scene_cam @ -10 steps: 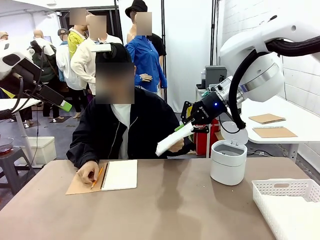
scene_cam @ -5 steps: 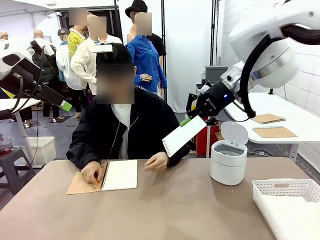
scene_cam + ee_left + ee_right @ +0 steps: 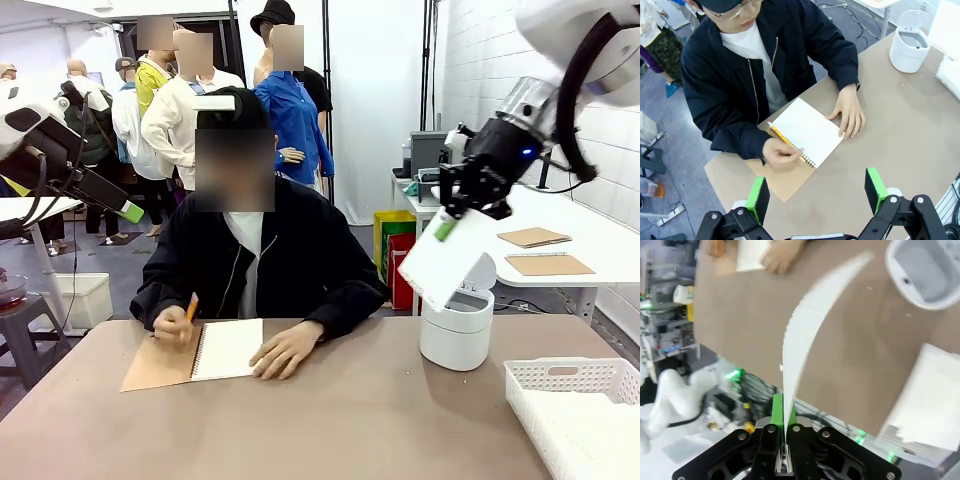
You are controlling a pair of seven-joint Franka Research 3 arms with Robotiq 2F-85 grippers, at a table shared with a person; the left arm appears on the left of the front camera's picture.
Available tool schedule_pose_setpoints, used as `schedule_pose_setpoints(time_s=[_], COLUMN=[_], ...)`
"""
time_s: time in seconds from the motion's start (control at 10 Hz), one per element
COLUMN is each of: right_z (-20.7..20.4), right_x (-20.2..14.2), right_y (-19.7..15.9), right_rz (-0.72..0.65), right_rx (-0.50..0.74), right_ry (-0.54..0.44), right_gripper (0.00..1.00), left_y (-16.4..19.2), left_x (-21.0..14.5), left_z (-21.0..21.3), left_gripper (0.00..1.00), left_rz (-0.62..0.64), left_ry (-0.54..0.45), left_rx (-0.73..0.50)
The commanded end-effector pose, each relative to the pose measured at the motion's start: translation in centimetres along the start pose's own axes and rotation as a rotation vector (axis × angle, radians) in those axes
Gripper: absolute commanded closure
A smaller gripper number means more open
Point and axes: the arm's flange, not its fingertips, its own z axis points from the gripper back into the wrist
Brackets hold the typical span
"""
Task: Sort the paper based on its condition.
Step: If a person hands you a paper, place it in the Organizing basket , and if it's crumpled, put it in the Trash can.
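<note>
White, thin and floppy, the single sheet of paper [image 3: 452,262] is pinched by its upper edge in the right end effector [image 3: 446,226], whose jaws are pressed flat on it. It is hung in the air toward two o'clock of the front view, with the round white lidded bin [image 3: 456,336] at its six o'clock. In the right wrist view it is seen bowed under its own weight, so it is judged light, limp and easily creased or torn. An edge pinch is judged best. The left end effector [image 3: 816,196] is spread wide, with nothing held.
</note>
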Motion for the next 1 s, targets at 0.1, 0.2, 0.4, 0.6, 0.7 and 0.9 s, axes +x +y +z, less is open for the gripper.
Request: schedule_pose_setpoints(time_s=[0.1, 0.2, 0.4, 0.6, 0.7, 0.9], right_z=[1.0, 1.2, 0.6, -0.2, -0.9, -1.9], right_x=[-2.0, -2.9, -5.4, -8.5, -9.8, -12.3], right_y=[-4.2, -6.3, -9.6, -11.8, -13.0, -13.9], right_rz=[0.082, 0.114, 0.158, 0.150, 0.130, 0.140], right_rx=[-0.204, -0.280, -0.461, -0.569, -0.601, -0.631], right_ry=[0.091, 0.129, 0.165, 0.223, 0.251, 0.326], right_gripper=[1.00, 1.00, 1.00, 1.00, 1.00, 1.00], left_y=[0.1, 0.1, 0.1, 0.1, 0.1, 0.1], left_x=[0.0, 0.0, 0.0, 0.0, 0.0, 0.0], left_z=[0.1, 0.1, 0.1, 0.1, 0.1, 0.1], left_gripper=[0.00, 0.00, 0.00, 0.00, 0.00, 0.00], left_rz=[0.001, 0.001, 0.001, 0.001, 0.001, 0.001], left_ry=[-0.006, -0.006, -0.006, -0.006, -0.006, -0.006], left_rx=[0.004, 0.004, 0.004, 0.004, 0.004, 0.004])
